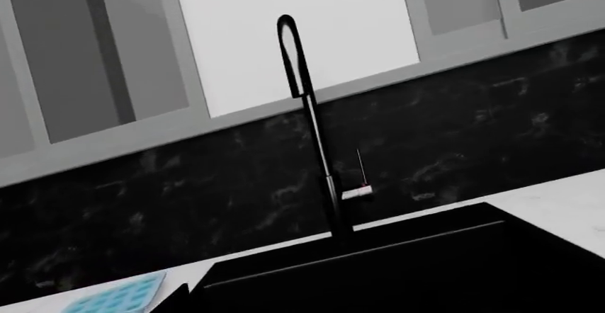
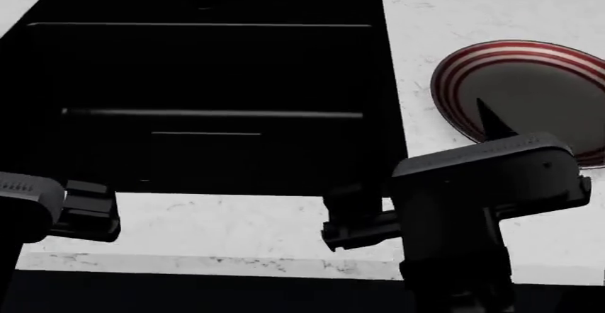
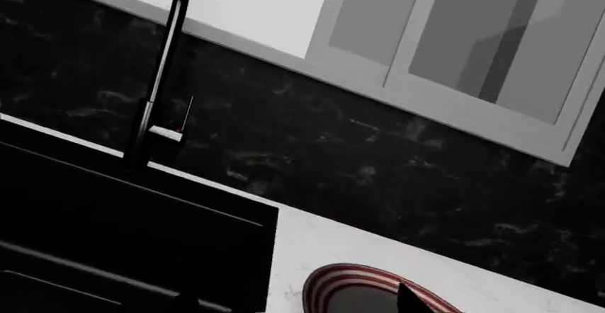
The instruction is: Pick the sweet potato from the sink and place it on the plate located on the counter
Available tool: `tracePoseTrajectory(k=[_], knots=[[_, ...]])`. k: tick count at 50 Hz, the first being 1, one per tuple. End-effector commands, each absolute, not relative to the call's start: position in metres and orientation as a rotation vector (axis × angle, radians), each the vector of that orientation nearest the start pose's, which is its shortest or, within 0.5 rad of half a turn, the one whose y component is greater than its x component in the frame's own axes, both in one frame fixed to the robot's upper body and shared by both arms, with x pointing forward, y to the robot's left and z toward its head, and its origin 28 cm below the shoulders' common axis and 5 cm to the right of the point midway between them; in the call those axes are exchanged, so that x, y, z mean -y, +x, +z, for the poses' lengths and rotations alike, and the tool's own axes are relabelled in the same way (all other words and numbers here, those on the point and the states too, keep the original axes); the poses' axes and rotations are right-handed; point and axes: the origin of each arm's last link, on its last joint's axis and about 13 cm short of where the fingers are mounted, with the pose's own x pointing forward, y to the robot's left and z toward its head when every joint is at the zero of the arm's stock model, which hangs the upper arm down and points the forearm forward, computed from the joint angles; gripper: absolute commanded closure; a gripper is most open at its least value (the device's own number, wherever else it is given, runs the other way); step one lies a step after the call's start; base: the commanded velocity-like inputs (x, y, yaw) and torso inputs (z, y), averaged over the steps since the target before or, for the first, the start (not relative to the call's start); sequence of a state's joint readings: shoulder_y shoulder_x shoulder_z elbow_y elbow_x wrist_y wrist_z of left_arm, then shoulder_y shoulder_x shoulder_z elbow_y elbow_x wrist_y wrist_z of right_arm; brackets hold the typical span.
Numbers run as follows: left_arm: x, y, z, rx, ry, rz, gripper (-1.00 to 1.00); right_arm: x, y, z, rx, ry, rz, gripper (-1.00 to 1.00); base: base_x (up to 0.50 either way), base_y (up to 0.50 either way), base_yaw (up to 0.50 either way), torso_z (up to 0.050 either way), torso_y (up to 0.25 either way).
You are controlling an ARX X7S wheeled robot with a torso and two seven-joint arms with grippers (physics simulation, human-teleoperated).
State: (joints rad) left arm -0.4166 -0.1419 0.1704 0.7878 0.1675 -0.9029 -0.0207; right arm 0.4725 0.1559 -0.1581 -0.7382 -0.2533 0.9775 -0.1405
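Task not begun, by appearance: the plate (image 2: 529,90) at the counter's (image 2: 236,224) right edge is bare, no sweet potato shows in the dark sink (image 2: 203,79), and whether the left gripper (image 2: 90,210) or right gripper (image 2: 355,231), both above the counter's front edge, is spread or closed cannot be told.

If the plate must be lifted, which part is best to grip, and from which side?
The plate lies flat on the counter, so only its striped rim offers an edge to pinch. I would probably come from above at the side facing the sink, where the rim shows free; the right arm hides the near side.
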Motion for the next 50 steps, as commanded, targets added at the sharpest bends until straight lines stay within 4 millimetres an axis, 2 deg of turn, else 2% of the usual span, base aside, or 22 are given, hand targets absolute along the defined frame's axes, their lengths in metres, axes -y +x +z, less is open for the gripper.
tracePoseTrajectory(k=[1,23,33,40,50], knots=[[-0.2095,0.2261,0.2012,0.318,0.275,0.032,-1.0,0.1157,0.2346,0.203,0.243,-0.33,0.008,-1.0,0.5,0.17,0.0,0.0,0.0],[-0.2086,0.2255,0.197,0.316,0.296,0.028,-1.0,0.1171,0.2303,0.2054,0.255,-0.325,0.009,-1.0,0.5,0.01,0.0,0.0,0.001],[-0.2085,0.2269,0.1971,0.314,0.296,0.03,-1.0,0.1172,0.2302,0.2069,0.263,-0.321,0.01,-1.0,0.02,0.0,0.0,0.0,0.0],[-0.2077,0.2274,0.1974,0.313,0.302,0.031,-1.0,0.1174,0.2299,0.2071,0.264,-0.326,0.011,-1.0,0.0,-0.38,0.0,0.0,0.0],[-0.2082,0.227,0.1968,0.313,0.3,0.032,-1.0,0.1175,0.2294,0.2066,0.261,-0.328,0.009,-1.0,0.02,-0.02,0.0,0.0,0.0]])
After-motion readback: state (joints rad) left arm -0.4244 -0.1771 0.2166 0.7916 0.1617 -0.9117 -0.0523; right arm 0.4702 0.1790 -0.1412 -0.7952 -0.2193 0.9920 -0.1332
